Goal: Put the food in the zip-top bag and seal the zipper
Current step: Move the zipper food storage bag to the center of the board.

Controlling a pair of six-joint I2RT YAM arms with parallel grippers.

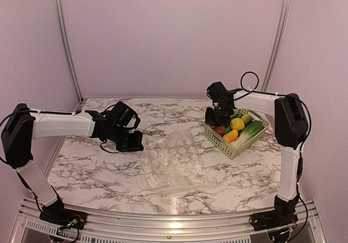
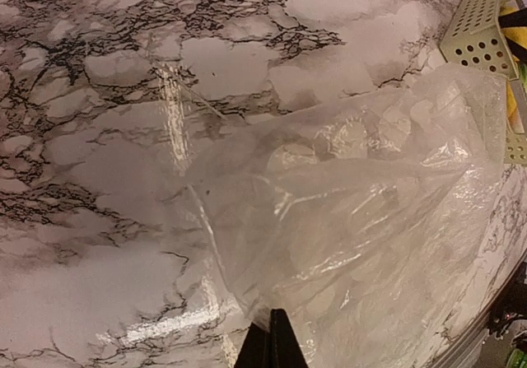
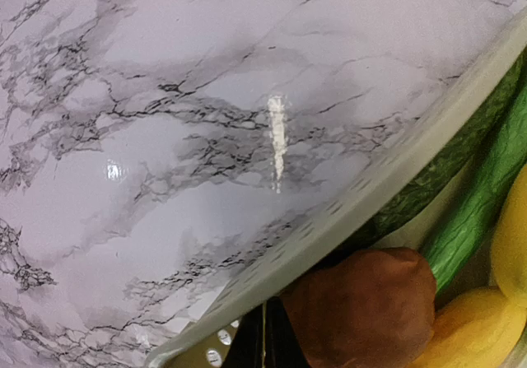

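The clear zip-top bag (image 1: 171,164) lies crumpled in the middle of the marble table; its zipper cannot be made out. My left gripper (image 1: 133,142) is at the bag's left edge. In the left wrist view its fingers (image 2: 272,323) are pressed together on the film of the bag (image 2: 370,220). The food sits in the pale green basket (image 1: 217,138): a lemon (image 1: 237,124), an orange piece (image 1: 231,136), bok choy (image 1: 249,131) and a brown item (image 1: 219,129). My right gripper (image 1: 217,115) is shut at the basket's far left corner, its tips (image 3: 268,314) beside the brown item (image 3: 362,302).
The basket rim (image 3: 395,179) runs diagonally across the right wrist view, with green produce (image 3: 461,220) and yellow pieces (image 3: 510,228) behind it. A basket corner (image 2: 478,30) is near the bag's far side. Walls and a metal frame ring the table.
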